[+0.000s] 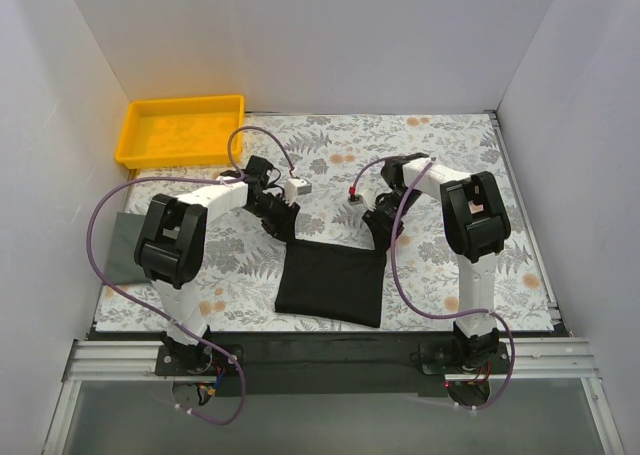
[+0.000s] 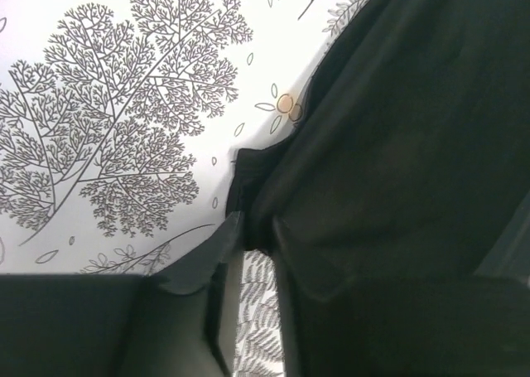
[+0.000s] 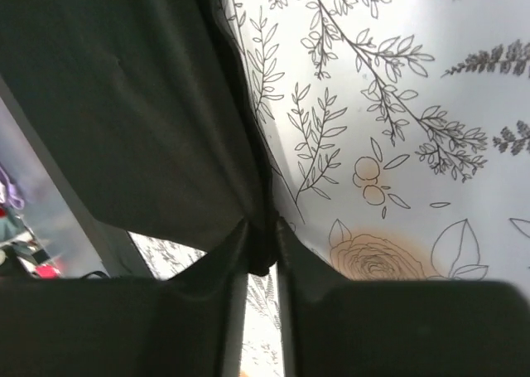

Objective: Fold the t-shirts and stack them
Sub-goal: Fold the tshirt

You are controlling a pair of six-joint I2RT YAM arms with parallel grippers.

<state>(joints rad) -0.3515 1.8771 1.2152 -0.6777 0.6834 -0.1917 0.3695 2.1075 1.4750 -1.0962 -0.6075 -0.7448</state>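
A black t-shirt (image 1: 330, 283) lies as a folded rectangle on the floral table near the front middle. My left gripper (image 1: 287, 233) is shut on its far left corner; in the left wrist view the black cloth (image 2: 397, 145) is pinched between the fingertips (image 2: 224, 236). My right gripper (image 1: 382, 237) is shut on its far right corner; in the right wrist view the cloth (image 3: 132, 103) bunches between the fingertips (image 3: 240, 244). Both corners are held just above the table.
A yellow tray (image 1: 180, 130) stands at the back left. A dark grey flat piece (image 1: 118, 247) lies at the table's left edge. White walls enclose the table on three sides. Purple cables loop off both arms.
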